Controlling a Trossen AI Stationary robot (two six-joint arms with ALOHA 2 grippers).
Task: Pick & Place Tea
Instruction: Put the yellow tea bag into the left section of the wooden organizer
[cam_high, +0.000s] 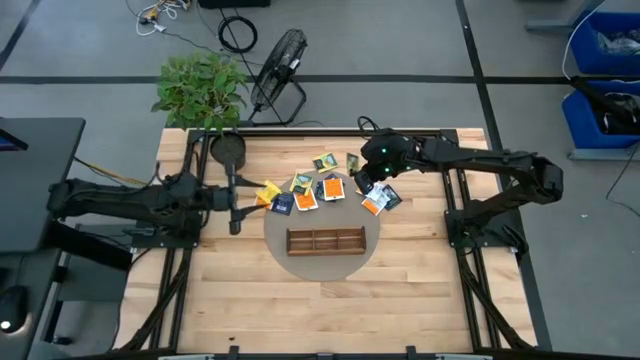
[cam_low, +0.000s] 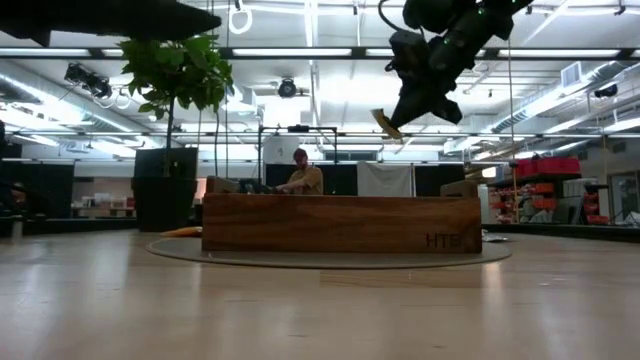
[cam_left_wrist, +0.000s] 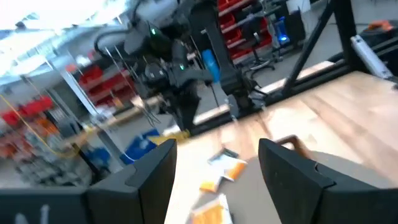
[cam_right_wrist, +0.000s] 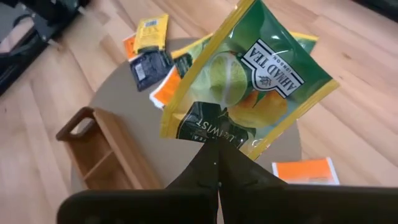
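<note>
Fingers of your right gripper (cam_right_wrist: 217, 163) are pinched together on a green tea packet (cam_right_wrist: 249, 81), held in the air at the back edge of the round mat (cam_high: 275, 235), behind the wooden tray (cam_high: 326, 241). Other packets (cam_high: 300, 192) lie scattered on the mat. Your left gripper (cam_high: 236, 205), seemingly spread apart, is moving high in the air just beside the mat.
</note>
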